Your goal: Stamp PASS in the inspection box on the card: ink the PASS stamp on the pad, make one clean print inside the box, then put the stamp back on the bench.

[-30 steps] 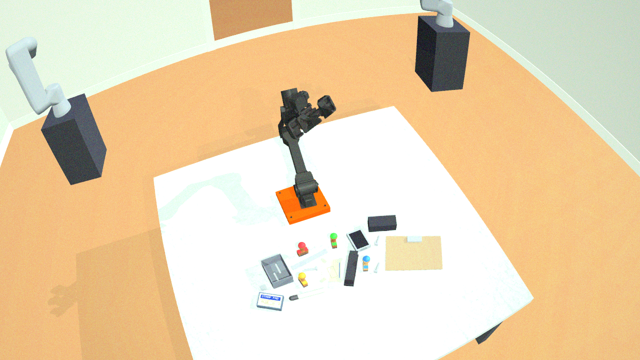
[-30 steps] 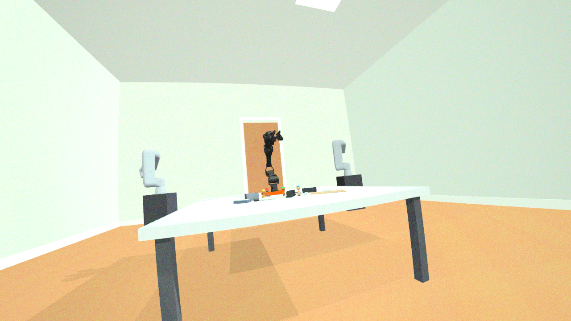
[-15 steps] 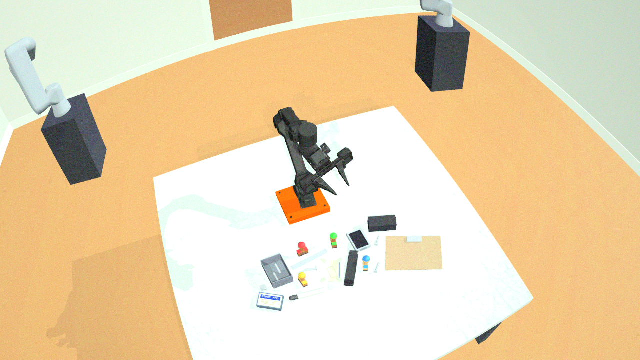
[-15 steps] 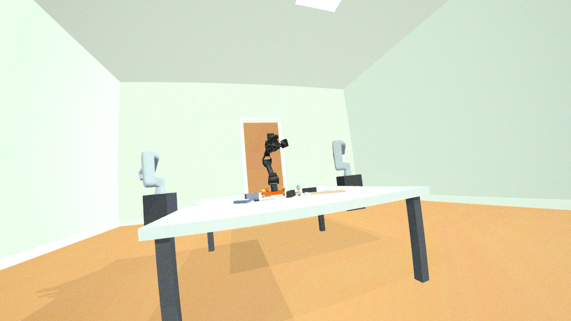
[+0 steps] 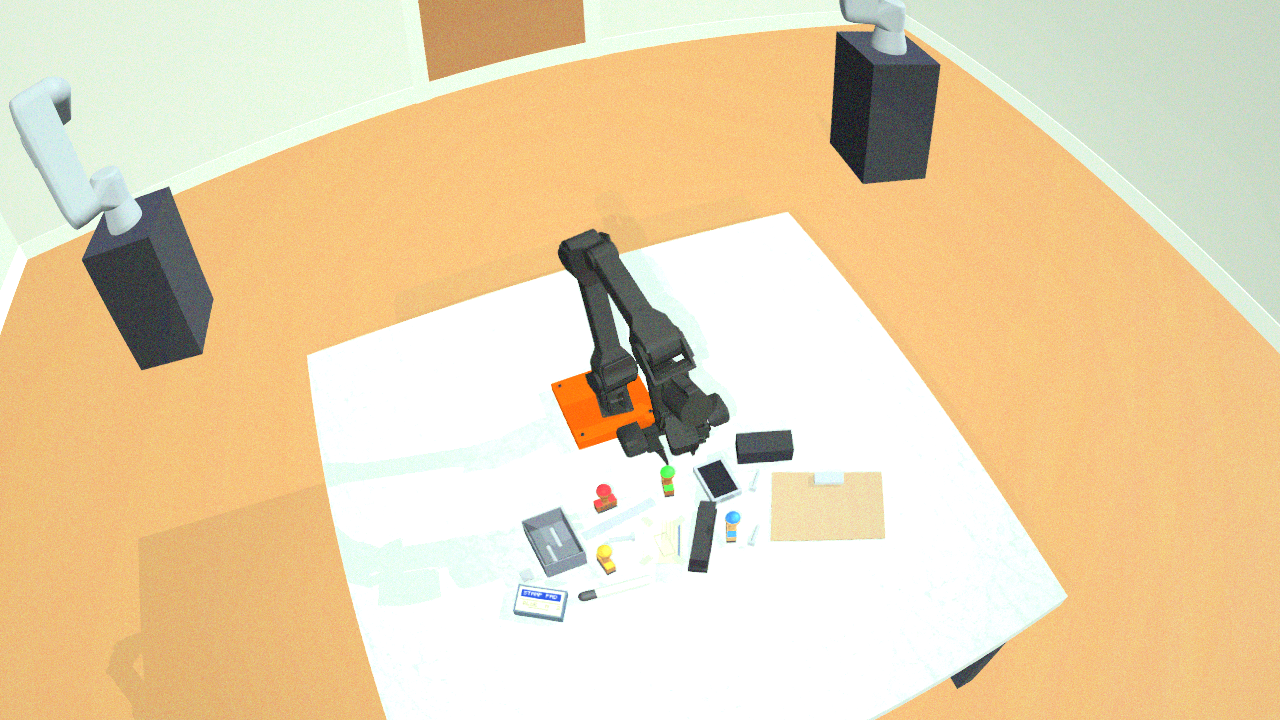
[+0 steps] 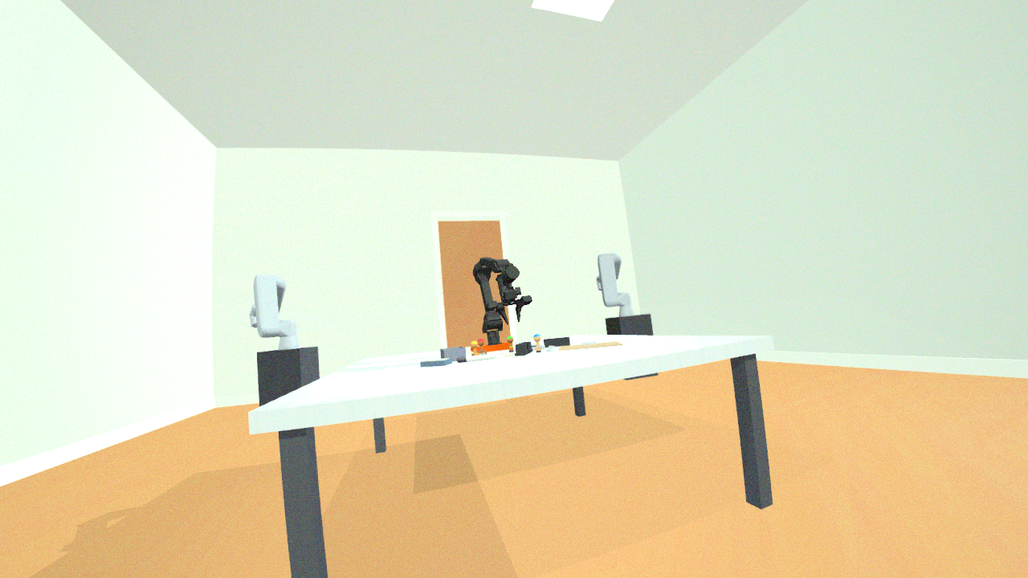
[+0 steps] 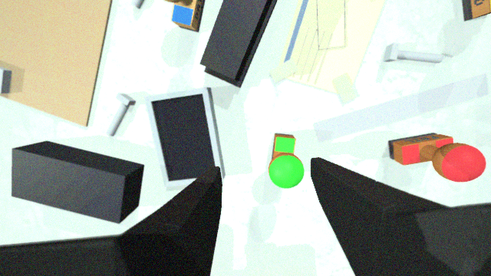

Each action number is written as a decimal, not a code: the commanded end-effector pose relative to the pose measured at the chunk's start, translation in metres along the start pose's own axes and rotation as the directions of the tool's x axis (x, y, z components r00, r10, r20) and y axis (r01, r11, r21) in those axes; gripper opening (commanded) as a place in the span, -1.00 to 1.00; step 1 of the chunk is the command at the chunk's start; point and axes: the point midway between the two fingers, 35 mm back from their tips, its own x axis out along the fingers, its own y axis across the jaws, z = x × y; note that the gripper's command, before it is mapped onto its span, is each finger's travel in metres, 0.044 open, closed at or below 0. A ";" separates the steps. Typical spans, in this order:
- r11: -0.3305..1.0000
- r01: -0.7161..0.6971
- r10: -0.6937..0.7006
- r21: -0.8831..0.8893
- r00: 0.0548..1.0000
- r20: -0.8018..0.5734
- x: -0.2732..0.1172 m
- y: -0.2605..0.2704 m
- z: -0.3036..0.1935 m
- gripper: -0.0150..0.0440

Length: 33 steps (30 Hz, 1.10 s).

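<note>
My gripper (image 5: 680, 457) (image 6: 512, 321) (image 7: 265, 170) is half open and empty, pointing down above the bench. The green-topped stamp (image 5: 667, 472) (image 6: 510, 339) (image 7: 286, 171) stands below it and shows between the fingertips in the wrist view. A red-topped stamp (image 5: 604, 491) (image 7: 463, 162), a yellow-topped stamp (image 5: 605, 552) and a blue-topped stamp (image 5: 733, 518) (image 7: 182, 14) stand around. I cannot read which says PASS. The black ink pad (image 5: 716, 480) (image 7: 184, 138) lies open beside the green stamp. The cream card (image 7: 357, 65) has an outlined box (image 7: 332, 47), partly cut off in the wrist view.
A long black block (image 5: 702, 537) (image 7: 239, 38) lies between card and blue stamp. A black box (image 5: 764, 446) (image 7: 69, 184) and a clipboard (image 5: 827, 510) (image 7: 50, 57) lie beyond the pad. A clear ruler (image 7: 403, 107), a grey tray (image 5: 563, 565) and the pad's lid (image 5: 540, 602) lie opposite.
</note>
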 end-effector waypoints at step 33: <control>0.996 0.075 -0.082 -0.044 0.978 -0.189 0.050 -0.016 -0.025 0.25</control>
